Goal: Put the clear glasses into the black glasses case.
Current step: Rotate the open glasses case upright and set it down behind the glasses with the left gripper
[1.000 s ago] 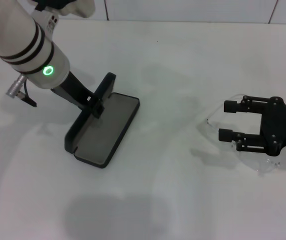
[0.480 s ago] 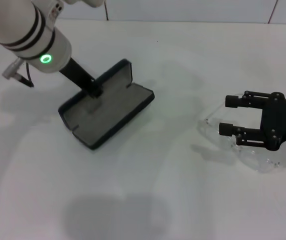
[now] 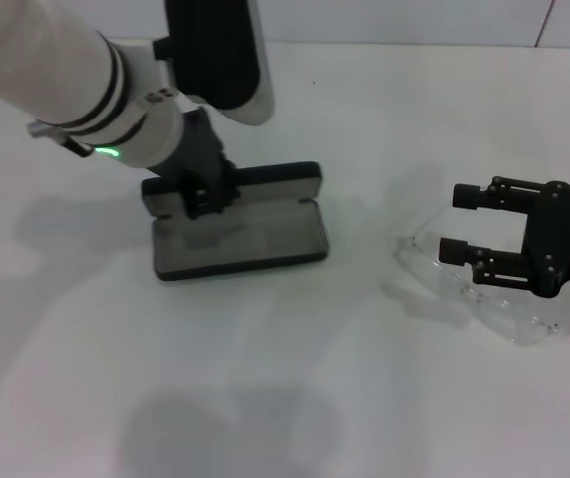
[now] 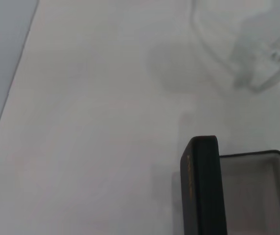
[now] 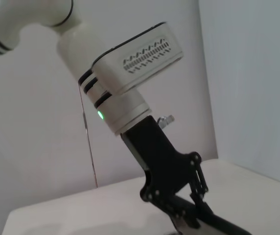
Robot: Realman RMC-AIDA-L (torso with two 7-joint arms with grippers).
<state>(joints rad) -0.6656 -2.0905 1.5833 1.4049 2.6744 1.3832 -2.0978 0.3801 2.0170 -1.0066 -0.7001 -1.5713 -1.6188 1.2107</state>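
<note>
The black glasses case [image 3: 248, 242] is held open just above the white table, grey lining up, with its lid [image 3: 275, 180] standing along the far side. My left gripper [image 3: 206, 196] is shut on the case's back edge at the left end. The left wrist view shows the lid's rim [image 4: 201, 188] and the lining [image 4: 257, 196]. The clear glasses [image 3: 489, 307] lie on the table at the right, faint in the left wrist view [image 4: 257, 73]. My right gripper [image 3: 458, 224] hovers open well above them, fingers pointing toward the case.
The table top [image 3: 295, 398] is bare white around both things. A wall edge [image 3: 395, 30] runs along the back. The right wrist view shows the left arm [image 5: 125, 93] and its gripper [image 5: 181, 213] on the case's edge.
The left gripper has swung the open case round and to the right, so its long side now lies across the view. The right gripper has barely shifted over the glasses.
</note>
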